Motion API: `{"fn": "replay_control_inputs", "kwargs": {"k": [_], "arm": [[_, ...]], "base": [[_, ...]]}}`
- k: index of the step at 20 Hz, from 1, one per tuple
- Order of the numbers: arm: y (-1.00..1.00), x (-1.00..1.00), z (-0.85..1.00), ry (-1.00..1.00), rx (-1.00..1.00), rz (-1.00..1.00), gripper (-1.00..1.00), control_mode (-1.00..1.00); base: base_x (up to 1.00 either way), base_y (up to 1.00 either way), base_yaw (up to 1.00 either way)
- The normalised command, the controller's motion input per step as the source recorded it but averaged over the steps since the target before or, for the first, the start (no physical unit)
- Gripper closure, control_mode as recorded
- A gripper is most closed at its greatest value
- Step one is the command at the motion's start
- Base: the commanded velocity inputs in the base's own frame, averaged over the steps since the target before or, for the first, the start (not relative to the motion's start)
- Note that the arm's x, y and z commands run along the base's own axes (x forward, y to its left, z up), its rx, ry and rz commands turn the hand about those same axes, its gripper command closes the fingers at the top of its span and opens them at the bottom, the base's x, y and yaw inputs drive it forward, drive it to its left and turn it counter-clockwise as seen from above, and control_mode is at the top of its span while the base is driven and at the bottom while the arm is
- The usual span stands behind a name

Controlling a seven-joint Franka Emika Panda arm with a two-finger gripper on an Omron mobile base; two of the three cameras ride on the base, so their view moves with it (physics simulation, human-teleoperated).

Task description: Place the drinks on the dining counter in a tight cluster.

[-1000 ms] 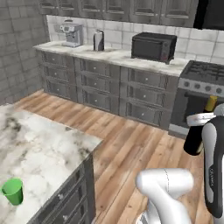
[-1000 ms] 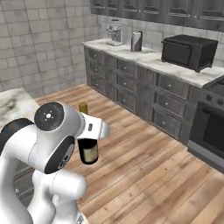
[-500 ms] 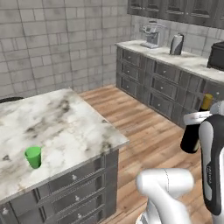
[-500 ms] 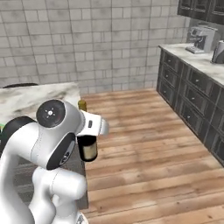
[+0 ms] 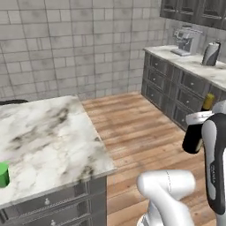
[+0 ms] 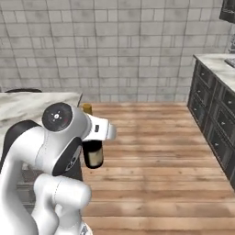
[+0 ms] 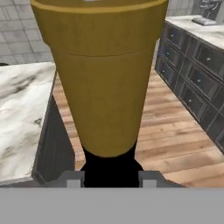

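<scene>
My gripper is shut on the tall dark wine bottle, whose gold top looms large in the hand view. From the left base view the bottle hangs upright beside my forearm, above the wooden floor. In the right base view the same bottle shows under my wrist. The dining counter, white marble with brown veins over a dark grey base, lies to the left, apart from the bottle. Its top also shows in the right base view and in the hand view.
A small green cup stands at the island's near left edge. A second marble counter over dark cabinets runs along the right wall with a coffee machine and a steel kettle. Open wooden floor lies between.
The whole picture has shifted: the base has turned, bringing the island closer and the wall counter off to the right. The bottle stays in my shut gripper.
</scene>
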Motion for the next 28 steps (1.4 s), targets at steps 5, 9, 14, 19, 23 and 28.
{"fn": "replay_control_inputs", "kwargs": {"k": [5, 9, 14, 19, 23, 28], "arm": [[0.0, 0.0, 0.0, 0.0, 0.0, 0.0, 1.0, 1.0], [0.0, 0.0, 0.0, 0.0, 0.0, 0.0, 1.0, 1.0], [0.0, 0.0, 0.0, 0.0, 0.0, 0.0, 1.0, 1.0], [0.0, 0.0, 0.0, 0.0, 0.0, 0.0, 1.0, 1.0], [0.0, 0.0, 0.0, 0.0, 0.0, 0.0, 1.0, 1.0], [0.0, 0.0, 0.0, 0.0, 0.0, 0.0, 1.0, 1.0]], "base": [[0.62, -0.72, 0.68], [0.71, -0.58, 0.81], [0.8, -0.64, 0.83], [0.68, -0.77, 0.81], [0.09, -0.69, 0.85], [0.23, -0.86, 0.81]]}}
